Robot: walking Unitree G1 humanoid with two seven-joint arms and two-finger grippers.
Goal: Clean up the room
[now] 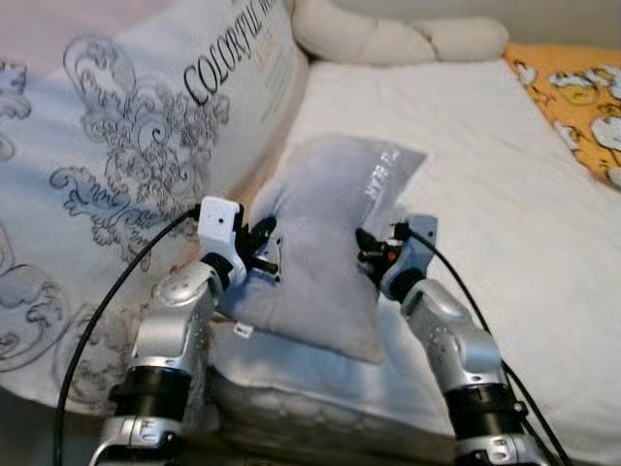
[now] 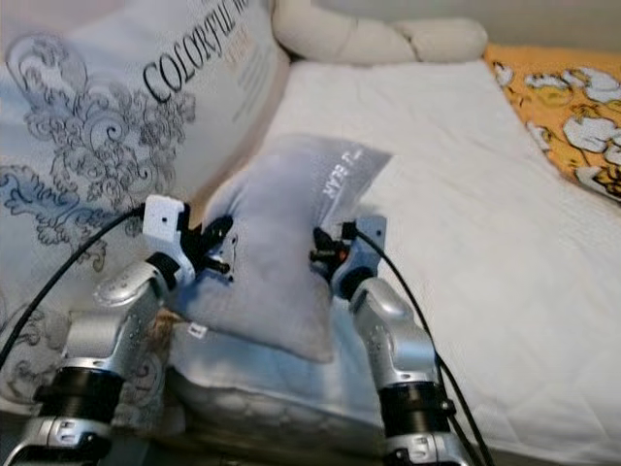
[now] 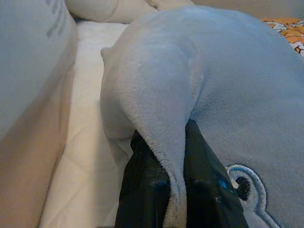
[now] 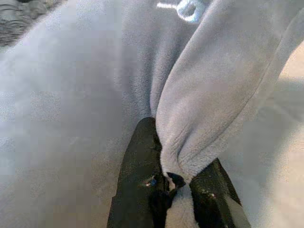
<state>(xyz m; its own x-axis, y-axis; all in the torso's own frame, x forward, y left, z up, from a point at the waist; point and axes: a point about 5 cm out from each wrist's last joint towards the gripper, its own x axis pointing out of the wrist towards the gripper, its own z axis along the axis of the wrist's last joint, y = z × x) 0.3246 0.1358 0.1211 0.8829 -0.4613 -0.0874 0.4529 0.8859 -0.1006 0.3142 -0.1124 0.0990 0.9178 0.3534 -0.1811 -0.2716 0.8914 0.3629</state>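
A grey plush pillow (image 1: 325, 243) with white lettering is lifted at the near side of the white bed (image 1: 505, 214), its far corner tilted up. My left gripper (image 1: 264, 249) is shut on the pillow's left edge. In the left wrist view, the black fingers (image 3: 142, 190) pinch a fold of grey plush (image 3: 190, 85) beside an embroidered eye. My right gripper (image 1: 369, 247) is shut on the pillow's right edge. In the right wrist view, its fingers (image 4: 137, 175) clamp a bunched seam of the pillow (image 4: 213, 95).
A big white cushion (image 1: 126, 136) with grey scrolls and "COLORFUL" lettering leans at the left. A cream bolster (image 1: 388, 39) lies along the head of the bed. An orange duck-print blanket (image 1: 582, 97) covers the far right. The white mattress (image 1: 310, 388) lies under the grey pillow.
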